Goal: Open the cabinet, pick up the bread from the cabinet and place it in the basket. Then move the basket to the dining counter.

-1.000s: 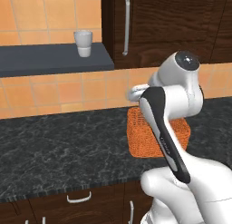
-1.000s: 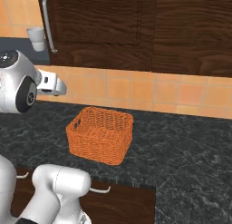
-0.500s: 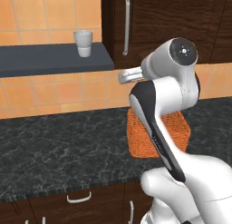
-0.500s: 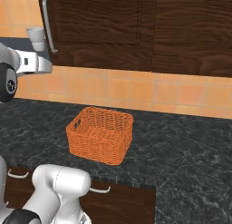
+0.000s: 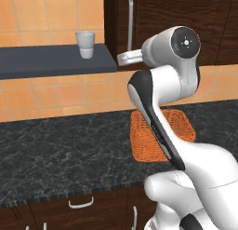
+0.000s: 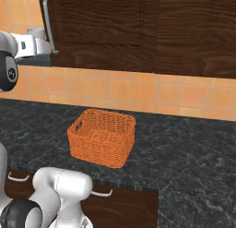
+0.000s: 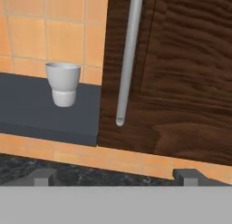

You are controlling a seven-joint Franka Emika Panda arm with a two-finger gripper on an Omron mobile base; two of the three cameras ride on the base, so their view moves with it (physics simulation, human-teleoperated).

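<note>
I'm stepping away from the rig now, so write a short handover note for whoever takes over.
Gripper: jaws open, holding nothing, raised toward the cabinet and facing the lower end of its handle, not touching it.
Cabinet door shut; the bread would be behind it, unseen.
Basket sits empty on the black counter below the cabinet.
White cup stands on the shelf left of the door.
Done: nothing yet.
Left: grip handle, open door, put bread in basket, carry basket to dining counter.

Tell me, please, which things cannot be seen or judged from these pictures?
- Bread: inside the cabinet, hidden in all views by its closed door.
- Handle: top cut off by the hand view's upper edge.
- Basket: partly behind the arm in the left base view.
- Gripper: only fingertips visible, wide apart.
</note>
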